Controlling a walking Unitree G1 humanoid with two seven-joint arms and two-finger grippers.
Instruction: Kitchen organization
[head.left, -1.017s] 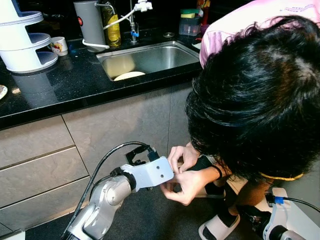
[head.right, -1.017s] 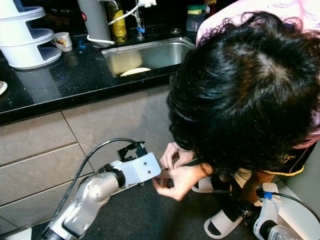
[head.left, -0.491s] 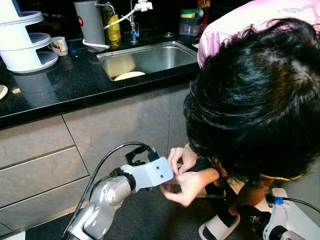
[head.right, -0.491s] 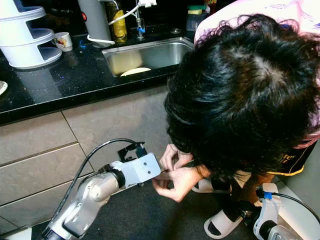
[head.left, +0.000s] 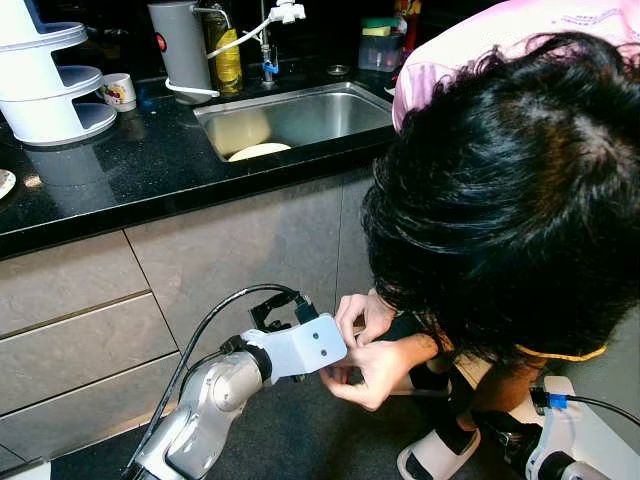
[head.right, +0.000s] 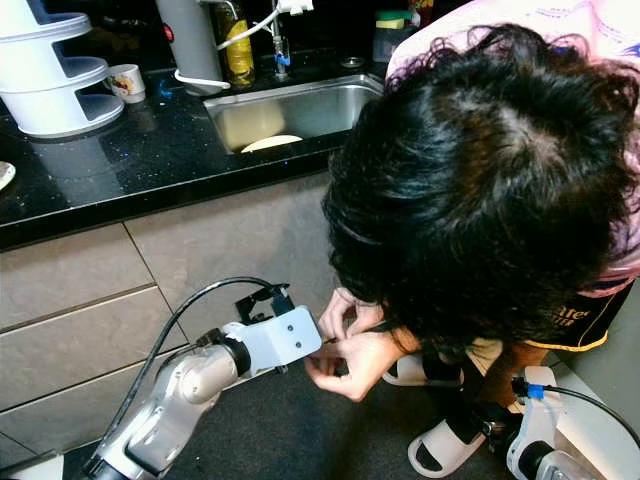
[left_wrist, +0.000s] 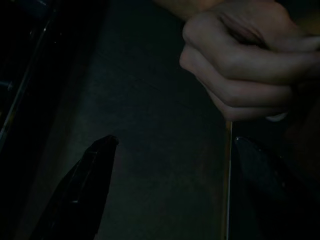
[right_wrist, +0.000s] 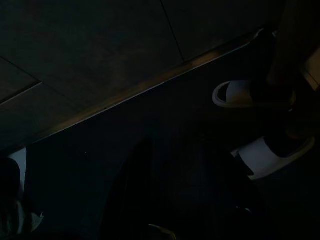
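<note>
Person's head (head.left: 520, 190) leaned lower over left end effector (left_wrist: 170, 150) (fingers spread).

A person (head.left: 510, 190) crouches before the cabinets (head.left: 240, 250), right of the left arm (head.left: 215, 390). Behind, the sink (head.left: 300, 115) sits in the desk (head.left: 130, 165); a tiered rack (head.left: 45, 75) stands at its left.

Black speckled desk (head.left: 130, 175) at upper left, white rack (head.left: 45, 85) on it. Steel sink (head.left: 300, 115), grey cabinets (head.left: 230, 250). Person in pink shirt (head.left: 480, 40), black hair (head.left: 510, 200), white slippers (head.left: 435, 455). Silver arm (head.left: 215, 400).
</note>
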